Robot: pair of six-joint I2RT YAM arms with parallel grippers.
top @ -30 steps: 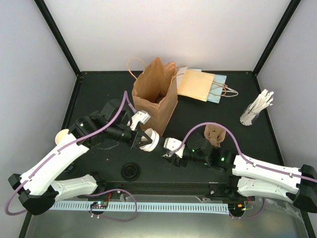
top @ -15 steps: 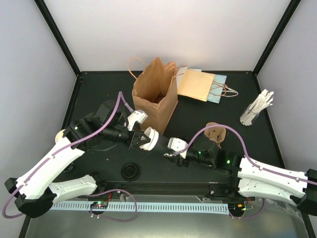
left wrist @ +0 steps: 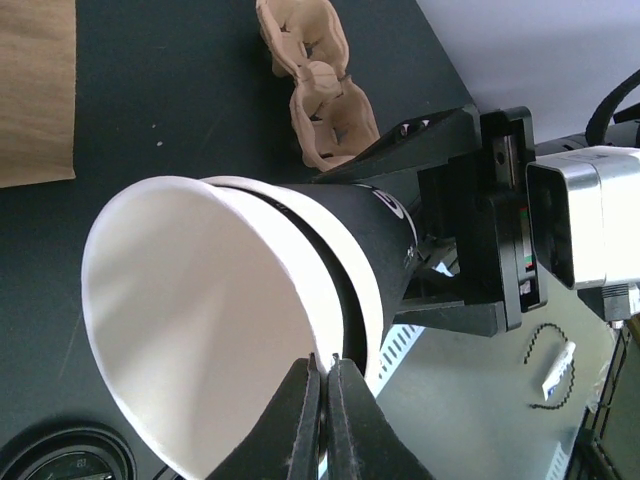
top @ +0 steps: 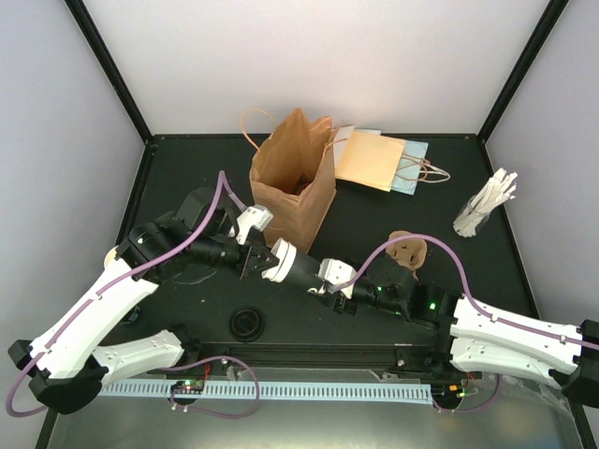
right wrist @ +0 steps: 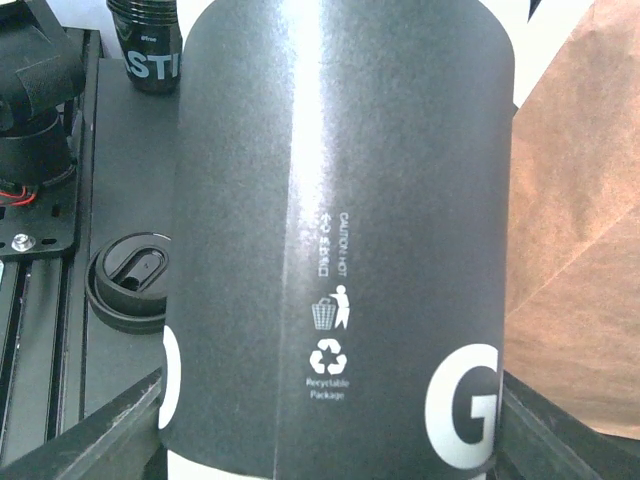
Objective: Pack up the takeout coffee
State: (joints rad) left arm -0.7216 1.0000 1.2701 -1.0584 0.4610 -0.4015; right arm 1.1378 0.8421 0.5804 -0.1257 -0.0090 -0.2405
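Observation:
Two nested coffee cups (top: 285, 262), cream-white with black sleeves, are held sideways above the table between both grippers. My left gripper (top: 260, 257) is shut on the inner one's rim; in the left wrist view the fingertips (left wrist: 312, 372) pinch the rim of the cup (left wrist: 200, 300). My right gripper (top: 320, 274) grips the sleeved side from the other end, and the sleeve (right wrist: 340, 220) fills the right wrist view between the two fingers of the gripper (right wrist: 330, 425). Another cup (right wrist: 150, 40) stands near the left arm, mostly hidden in the top view.
An open brown paper bag (top: 292, 182) stands just behind the held cups. The brown pulp carrier (top: 407, 253) lies to the right, also in the left wrist view (left wrist: 310, 80). A black lid (top: 246, 323) lies near the front. Flat bags (top: 379, 159) and a stirrer holder (top: 482, 210) are at the back right.
My right gripper has stayed in about the same place at the outer cup and now holds its sleeved side. My left gripper with the inner cup has shifted slightly to the left.

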